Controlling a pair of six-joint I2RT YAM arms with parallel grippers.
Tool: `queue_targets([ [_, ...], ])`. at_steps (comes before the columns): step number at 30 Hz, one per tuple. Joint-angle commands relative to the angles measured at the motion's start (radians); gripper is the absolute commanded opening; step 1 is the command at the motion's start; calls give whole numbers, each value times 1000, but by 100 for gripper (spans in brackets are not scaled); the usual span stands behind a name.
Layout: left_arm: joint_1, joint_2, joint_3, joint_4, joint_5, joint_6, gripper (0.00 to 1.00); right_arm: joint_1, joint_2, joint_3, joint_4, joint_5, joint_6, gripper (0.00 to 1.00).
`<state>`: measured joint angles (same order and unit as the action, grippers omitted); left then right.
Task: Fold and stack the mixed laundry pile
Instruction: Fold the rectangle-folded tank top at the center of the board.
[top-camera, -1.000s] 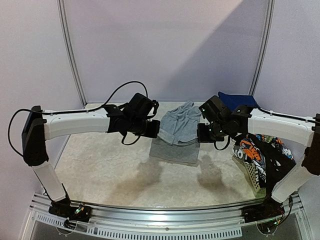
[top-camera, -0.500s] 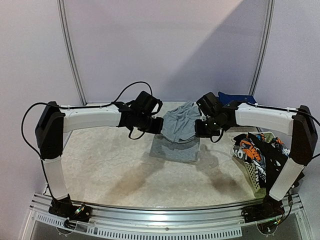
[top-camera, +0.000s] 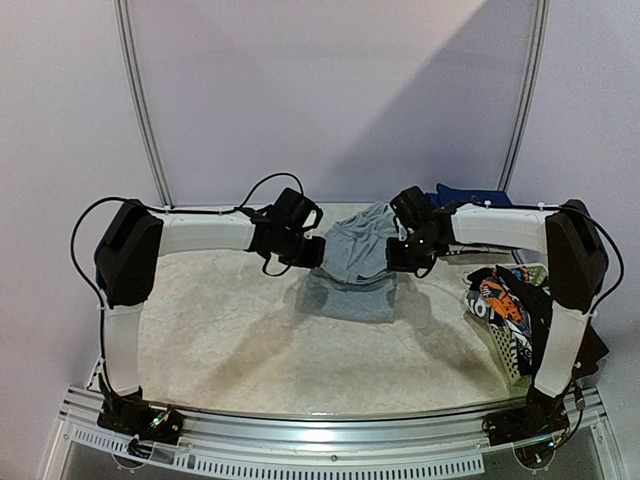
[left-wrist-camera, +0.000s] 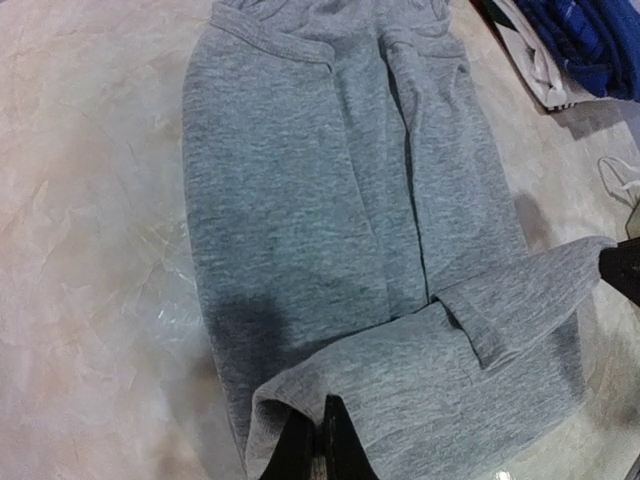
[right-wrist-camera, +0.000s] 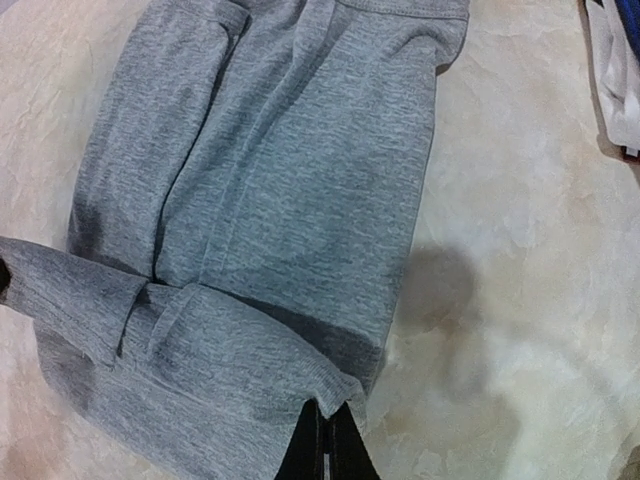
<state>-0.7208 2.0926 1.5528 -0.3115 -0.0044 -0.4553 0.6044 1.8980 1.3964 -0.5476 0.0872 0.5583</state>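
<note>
grey garment is lying mid-table, its near edge raised. left gripper and right gripper are each pinching a corner of that edge, jaws closed on cloth. navy pieces are sitting far right.

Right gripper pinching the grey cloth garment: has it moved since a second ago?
Yes. The right gripper shifted toward the back wall, away from the white lattice plastic basket.

free: table front | centre taken: grey garment | right: basket | far right: navy stack
</note>
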Motion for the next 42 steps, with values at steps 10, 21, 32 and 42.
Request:
queue_targets([
  [10,62,133,106,21,89,6,0,-42,115,79,18,-33,0,0],
  [21,115,234,236,-25,127,-28,20,-123,214,200,36,-138,20,31],
  [32,160,115,166,-23,87,-37,53,-140,116,244,28,-205,-44,57],
  [42,96,-108,-153,73,68,-2,56,-31,93,103,170,-444,-130,41],
])
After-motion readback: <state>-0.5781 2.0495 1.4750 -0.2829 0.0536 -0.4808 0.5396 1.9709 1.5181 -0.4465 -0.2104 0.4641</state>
